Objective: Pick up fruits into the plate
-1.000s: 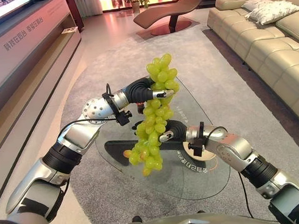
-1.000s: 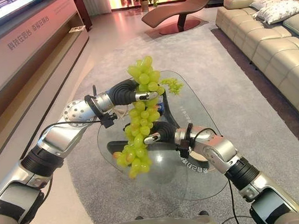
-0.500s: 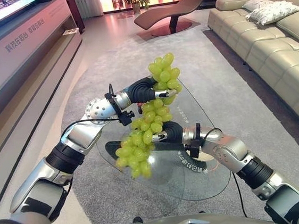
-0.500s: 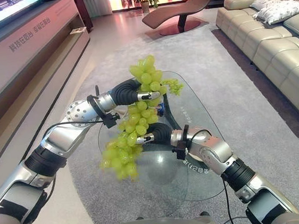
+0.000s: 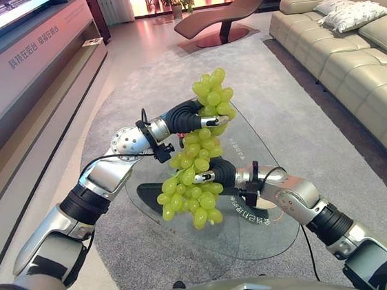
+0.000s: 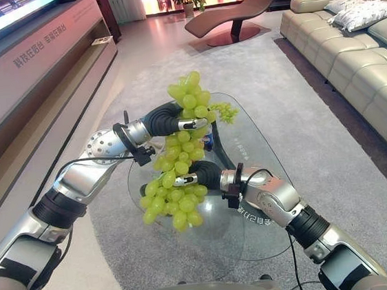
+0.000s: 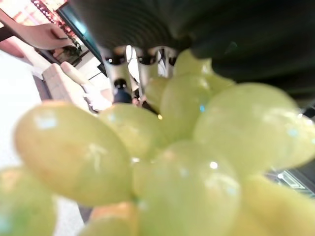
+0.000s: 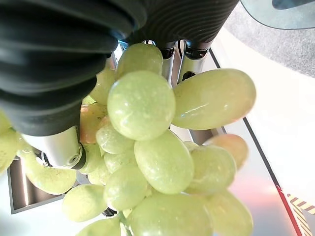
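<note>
A long bunch of green grapes (image 5: 196, 186) hangs in the air over the rounded triangular glass table (image 5: 189, 235). My left hand (image 5: 201, 121) is shut on its upper part, with the top cluster (image 5: 210, 95) standing above the fingers. Lower down, my right hand (image 5: 216, 176) is curled round the bunch and its tail hangs below the hand. Grapes (image 7: 162, 162) crowd the left wrist view, and more grapes (image 8: 147, 147) sit between the fingers in the right wrist view. A pale round shape with an orange rim, perhaps the plate (image 5: 270, 214), peeks out under my right forearm.
A second small bunch of grapes (image 6: 226, 111) lies on the far part of the table. The table stands on a grey rug (image 5: 127, 103). A beige sofa (image 5: 365, 64) runs along the right, a lounge chair (image 5: 228, 10) sits beyond, and a long low console (image 5: 20, 80) is on the left.
The lower half of the bunch hung straight down, swung left, and is now gripped by my right hand. My left hand has stayed nearly still.
</note>
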Controlling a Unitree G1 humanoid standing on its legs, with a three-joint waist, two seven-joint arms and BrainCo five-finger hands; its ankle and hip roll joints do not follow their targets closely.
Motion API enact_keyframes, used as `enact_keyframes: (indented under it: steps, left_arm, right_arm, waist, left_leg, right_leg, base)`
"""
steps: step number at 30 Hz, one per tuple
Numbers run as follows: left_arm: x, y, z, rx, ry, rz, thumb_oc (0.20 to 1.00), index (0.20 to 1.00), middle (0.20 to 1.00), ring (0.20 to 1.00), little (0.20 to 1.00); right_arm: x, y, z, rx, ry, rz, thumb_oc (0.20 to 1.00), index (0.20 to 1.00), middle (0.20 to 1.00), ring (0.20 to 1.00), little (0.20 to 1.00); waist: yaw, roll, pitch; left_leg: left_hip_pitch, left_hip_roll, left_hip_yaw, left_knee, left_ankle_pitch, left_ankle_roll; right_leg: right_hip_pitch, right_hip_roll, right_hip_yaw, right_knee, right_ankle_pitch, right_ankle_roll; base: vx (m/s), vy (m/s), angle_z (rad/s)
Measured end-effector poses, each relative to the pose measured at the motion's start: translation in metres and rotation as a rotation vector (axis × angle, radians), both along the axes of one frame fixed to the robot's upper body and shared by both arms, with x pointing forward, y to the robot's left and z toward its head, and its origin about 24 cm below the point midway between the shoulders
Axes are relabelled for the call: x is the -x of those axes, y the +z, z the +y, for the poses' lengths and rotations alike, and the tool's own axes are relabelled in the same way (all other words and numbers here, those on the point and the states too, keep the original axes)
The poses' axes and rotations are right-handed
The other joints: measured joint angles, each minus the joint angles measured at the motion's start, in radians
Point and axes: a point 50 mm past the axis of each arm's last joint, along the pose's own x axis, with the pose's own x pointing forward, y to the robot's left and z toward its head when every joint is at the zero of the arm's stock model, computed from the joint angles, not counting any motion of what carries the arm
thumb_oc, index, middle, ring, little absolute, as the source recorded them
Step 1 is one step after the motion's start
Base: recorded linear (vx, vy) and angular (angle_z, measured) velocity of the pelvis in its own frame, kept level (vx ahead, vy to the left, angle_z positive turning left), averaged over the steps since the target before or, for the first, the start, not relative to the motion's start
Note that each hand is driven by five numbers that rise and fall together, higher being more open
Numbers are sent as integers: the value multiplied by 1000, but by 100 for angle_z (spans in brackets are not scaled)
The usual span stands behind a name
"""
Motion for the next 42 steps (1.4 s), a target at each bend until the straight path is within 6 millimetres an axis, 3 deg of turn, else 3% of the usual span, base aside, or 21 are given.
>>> enact_keyframes:
  steps: [6,7,8,18,28,33,42]
  left_arm:
    - [0,0,0,0,0,0,200,200,200,200,200]
    - [0,0,0,0,0,1,366,366,366,366,366]
    - [0,0,0,-1,1,2,1000,1000,1000,1000,1000]
    - [-2,-2,3,13,23,32,1000,1000,1000,1000,1000]
    - [-4,-25,35,82,165,145,1000,1000,1000,1000,1000]
    - [-5,-58,69,109,333,258,1000,1000,1000,1000,1000]
    - [25,-135,132,176,698,495,1000,1000,1000,1000,1000]
  right_arm:
    - [0,0,0,0,0,0,200,200,200,200,200]
    - [0,0,0,0,0,0,200,200,200,200,200]
    - [0,0,0,0,0,0,200,200,200,200,200]
    - [3,-6,-2,5,-17,23,200,200,200,200,200]
    - [12,-23,-21,-24,-117,89,200,200,200,200,200]
    - [10,-29,-47,-64,-250,95,200,200,200,200,200]
    - [18,-48,-98,-77,-577,101,200,200,200,200,200]
  waist:
    - [0,0,0]
    - [0,0,0]
    - [0,0,0]
    - [0,0,0]
    - [1,1,0]
    - [1,3,-2]
    - [1,8,0]
  left_leg:
    - [0,0,0,0,0,0]
    - [0,0,0,0,0,0]
    - [0,0,0,0,0,0]
    - [0,0,0,0,0,0]
    - [-4,1,0,0,-1,-1]
    - [-6,1,0,0,-6,-8]
    - [-6,2,0,-1,-8,-7]
  right_leg:
    - [0,0,0,0,0,0]
    - [0,0,0,0,0,0]
    - [0,0,0,0,0,0]
    - [0,0,0,-1,0,0]
    - [0,0,0,-3,0,0]
    - [-1,0,0,-3,-1,1]
    - [-3,-1,0,-3,-4,5]
  base:
    - [0,0,0]
    - [0,0,0]
    - [0,0,0]
    - [0,0,0]
    - [3,0,0]
    - [29,3,0]
    - [52,-5,0]
